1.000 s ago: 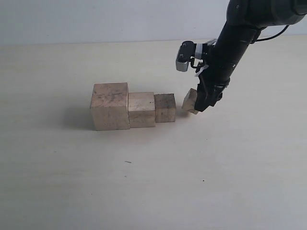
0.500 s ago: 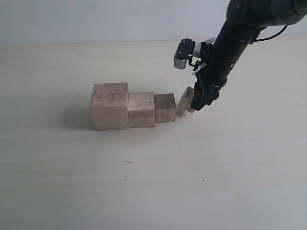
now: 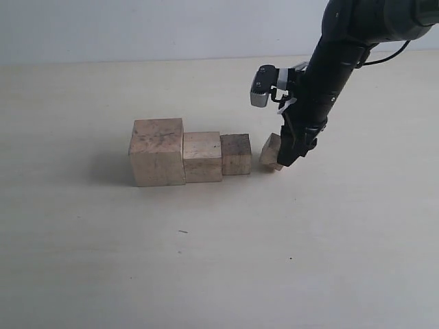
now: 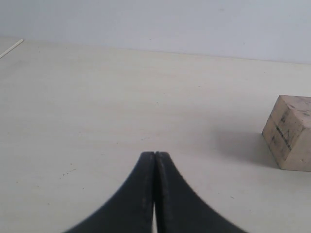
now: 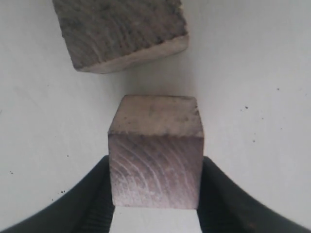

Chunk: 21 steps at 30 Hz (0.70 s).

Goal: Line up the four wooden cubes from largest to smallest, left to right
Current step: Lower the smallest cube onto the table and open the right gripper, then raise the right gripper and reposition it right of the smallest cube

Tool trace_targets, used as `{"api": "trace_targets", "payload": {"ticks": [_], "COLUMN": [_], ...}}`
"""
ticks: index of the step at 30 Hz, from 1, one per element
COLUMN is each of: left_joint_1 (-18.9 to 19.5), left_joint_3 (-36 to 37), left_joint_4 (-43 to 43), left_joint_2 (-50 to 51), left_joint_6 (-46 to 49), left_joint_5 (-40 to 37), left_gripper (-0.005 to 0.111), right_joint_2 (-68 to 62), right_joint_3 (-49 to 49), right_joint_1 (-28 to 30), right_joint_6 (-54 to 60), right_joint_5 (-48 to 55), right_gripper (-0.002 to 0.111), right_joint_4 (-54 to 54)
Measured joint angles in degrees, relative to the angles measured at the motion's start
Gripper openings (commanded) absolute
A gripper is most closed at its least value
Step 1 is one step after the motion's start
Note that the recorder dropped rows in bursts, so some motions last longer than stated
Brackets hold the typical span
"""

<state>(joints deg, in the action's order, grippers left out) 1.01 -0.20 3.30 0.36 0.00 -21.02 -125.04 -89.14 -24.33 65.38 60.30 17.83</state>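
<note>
Three wooden cubes stand touching in a row: the largest [image 3: 157,151] at the left, a medium one [image 3: 202,156] beside it, then a smaller one [image 3: 236,153]. My right gripper [image 3: 281,156] is shut on the smallest cube [image 3: 271,150], tilted, just right of the row with a small gap. In the right wrist view that cube [image 5: 155,158] sits between both fingers, with the smaller row cube [image 5: 121,34] beyond it. My left gripper [image 4: 154,154] is shut and empty above bare table; the largest cube [image 4: 290,133] shows at that view's edge.
The cubes stand on a pale wooden tabletop [image 3: 206,260] with a light wall behind. The right arm [image 3: 329,62] slants down from the upper right over the row's right end.
The right gripper with the smallest cube lifted slightly and drifted left, then came back down to sit low beside the row's right end. The three row cubes have not moved.
</note>
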Motion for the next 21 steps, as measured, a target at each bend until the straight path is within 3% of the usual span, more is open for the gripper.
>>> {"api": "trace_targets", "payload": {"ticks": [6,13,21], "left_joint_1": [0.0,0.0,0.0], "left_joint_3": [0.0,0.0,0.0], "left_joint_4": [0.0,0.0,0.0], "left_joint_2": [0.0,0.0,0.0], "left_joint_6": [0.0,0.0,0.0], "left_joint_5": [0.0,0.0,0.0], "left_gripper": [0.0,0.0,0.0], "right_joint_2": [0.0,0.0,0.0], "right_joint_3": [0.0,0.0,0.0], "right_joint_1": [-0.2,-0.3,-0.5], "right_joint_6": [0.0,0.0,-0.2], "right_joint_5": [0.0,0.0,0.0], "right_gripper": [0.018,0.052,0.059], "right_joint_4": [0.0,0.4,1.0]}}
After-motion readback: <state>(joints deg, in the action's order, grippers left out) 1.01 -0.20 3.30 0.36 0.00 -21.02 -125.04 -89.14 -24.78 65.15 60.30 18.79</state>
